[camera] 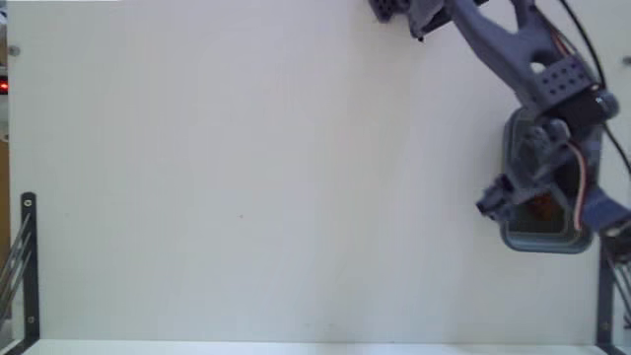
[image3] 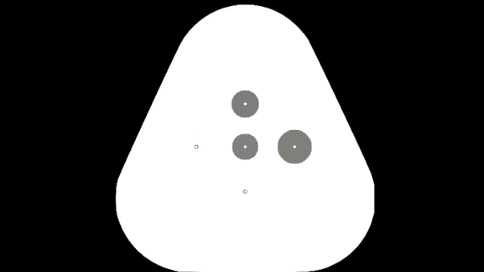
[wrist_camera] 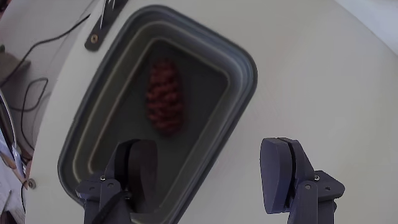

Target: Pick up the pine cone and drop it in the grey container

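The reddish-brown pine cone (wrist_camera: pixel 165 95) lies on the dark floor of the grey container (wrist_camera: pixel 239 62), lengthwise in the tub. In the wrist view my gripper (wrist_camera: pixel 208 171) hangs open above the container's near end, with nothing between its two dark fingers (wrist_camera: pixel 283 171). One finger is over the tub's inside, the other over the table beside the rim. In the fixed view the arm covers most of the container (camera: pixel 537 240) at the right edge, and a bit of the pine cone (camera: pixel 541 208) shows under the gripper (camera: pixel 523 202).
The pale table (camera: pixel 246 177) stretches to the left of the container in the fixed view. Black metal posts (camera: pixel 30 266) stand at the table's left and right sides. Black cables (wrist_camera: pixel 28 93) lie beyond the table edge in the wrist view.
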Robot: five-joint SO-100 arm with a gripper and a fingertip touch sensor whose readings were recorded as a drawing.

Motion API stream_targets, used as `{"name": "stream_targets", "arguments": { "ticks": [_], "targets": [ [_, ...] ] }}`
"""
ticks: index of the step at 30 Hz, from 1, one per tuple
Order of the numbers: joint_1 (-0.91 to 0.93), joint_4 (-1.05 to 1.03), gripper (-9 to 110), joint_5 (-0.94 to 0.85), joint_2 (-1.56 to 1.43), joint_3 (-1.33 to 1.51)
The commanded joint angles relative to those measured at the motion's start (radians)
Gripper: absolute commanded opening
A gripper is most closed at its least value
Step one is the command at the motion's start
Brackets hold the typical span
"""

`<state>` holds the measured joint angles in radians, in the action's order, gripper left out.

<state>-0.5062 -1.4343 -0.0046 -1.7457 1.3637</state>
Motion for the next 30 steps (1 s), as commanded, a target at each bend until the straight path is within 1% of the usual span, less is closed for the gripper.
{"name": "stream_targets", "arguments": {
  "ticks": [1,30],
  "targets": [
    [0.038,0.007,110,0.005,-0.121,0.026],
    [0.346,0.005,110,0.005,-0.525,0.427]
  ]
}}
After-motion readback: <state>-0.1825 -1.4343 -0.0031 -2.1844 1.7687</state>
